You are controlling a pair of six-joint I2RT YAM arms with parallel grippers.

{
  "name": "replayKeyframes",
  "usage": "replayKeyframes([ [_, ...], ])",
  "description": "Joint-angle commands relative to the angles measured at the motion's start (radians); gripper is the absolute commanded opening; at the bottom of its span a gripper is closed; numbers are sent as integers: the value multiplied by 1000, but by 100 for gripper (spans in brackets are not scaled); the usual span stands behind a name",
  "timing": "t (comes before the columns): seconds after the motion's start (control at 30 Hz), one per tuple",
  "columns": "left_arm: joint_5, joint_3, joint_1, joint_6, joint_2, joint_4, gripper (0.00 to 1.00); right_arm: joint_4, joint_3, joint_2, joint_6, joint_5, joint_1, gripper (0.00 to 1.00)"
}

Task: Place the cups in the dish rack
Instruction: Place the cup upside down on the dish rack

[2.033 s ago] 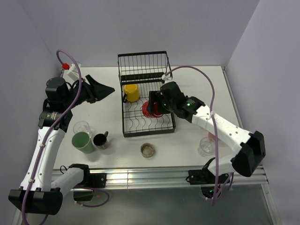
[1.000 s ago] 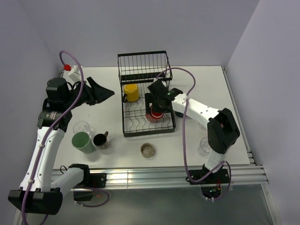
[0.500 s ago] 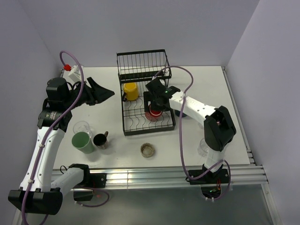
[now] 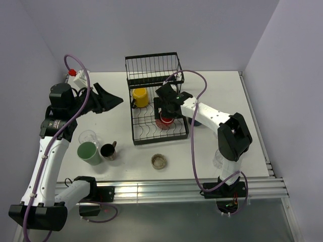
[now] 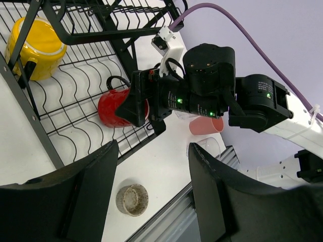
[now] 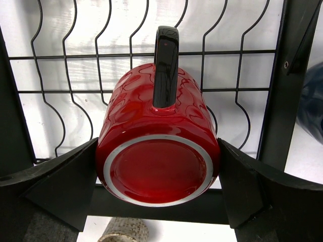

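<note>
Far left, the left gripper (image 4: 112, 99) hangs over the table (image 4: 197, 151) short of the rack, its fingers spread with nothing between them. Below it on the near-left of the table sits a little cluster: a clear glass (image 4: 88, 136), a green tumbler (image 4: 88, 153) just in front of it, and a black mug (image 4: 108, 150) right beside the tumbler. Moving across, a low brownish glass (image 4: 159, 161) stands alone in front of the dish rack (image 4: 134, 132).

Into the rack now: a yellow mug (image 4: 141, 99) sits at the left side of the wavy-wire floor, close under the taller basket end. To its right, the red mug (image 6: 157, 151) stands upside down on the wires, base facing the right wrist camera and black handle toward the back. The right gripper (image 4: 166, 117) is closed on it, black fingers (image 6: 55, 186) pressed against both flanks.

Right of the rack, outside it, a dark blue cup (image 6: 312, 101) peeks in just beyond the frame. Further right and nearer, a pink tumbler (image 5: 207, 125) and a second clear glass (image 5: 210, 146) wait on the table, close together.
</note>
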Motion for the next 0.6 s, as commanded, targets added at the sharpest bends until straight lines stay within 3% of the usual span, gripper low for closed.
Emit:
replayKeyframes([
  [0.0,-7,40,3,28,-2,2,64,17,36,23,-4,39,-9,17],
  [0.3,-15,36,3,34,-13,-10,64,12,76,55,1,42,-7,25],
  [0.57,-15,36,3,37,-11,-14,64,8,103,83,7,50,-5,47],
])
